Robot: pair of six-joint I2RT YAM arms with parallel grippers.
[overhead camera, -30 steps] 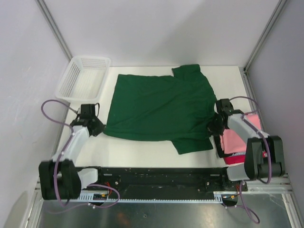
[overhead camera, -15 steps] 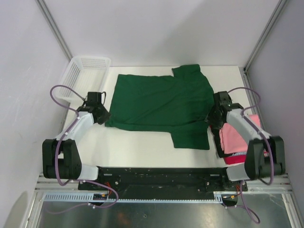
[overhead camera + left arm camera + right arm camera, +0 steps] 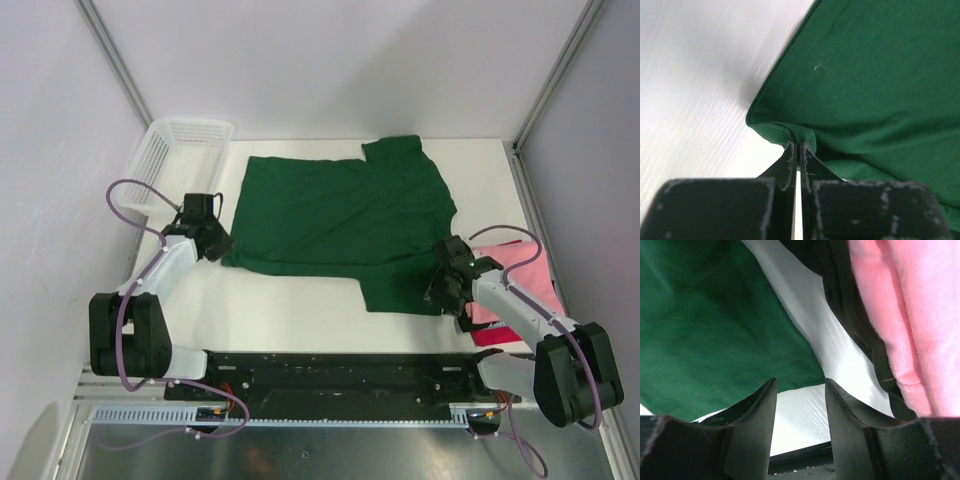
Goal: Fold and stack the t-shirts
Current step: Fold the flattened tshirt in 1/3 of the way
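The dark green t-shirt [image 3: 340, 225] lies spread on the white table, one sleeve at the near right and one at the far right. My left gripper [image 3: 218, 246] is shut on its near left corner, with a fold of green cloth [image 3: 785, 132] pinched between the tips. My right gripper [image 3: 440, 290] is open and empty at the near right sleeve's corner [image 3: 805, 372], just off the cloth. The pink folded t-shirt [image 3: 515, 285] lies on the red/magenta one [image 3: 500, 337] at the right edge. The pink one also shows in the right wrist view [image 3: 910, 315].
A white mesh basket [image 3: 175, 165] stands at the far left corner. Grey walls and metal frame posts close in the table. A black rail [image 3: 330, 372] runs along the near edge.
My right gripper let go of the right sleeve and drew back toward the near edge. The left arm carried its corner inward earlier and now holds still.
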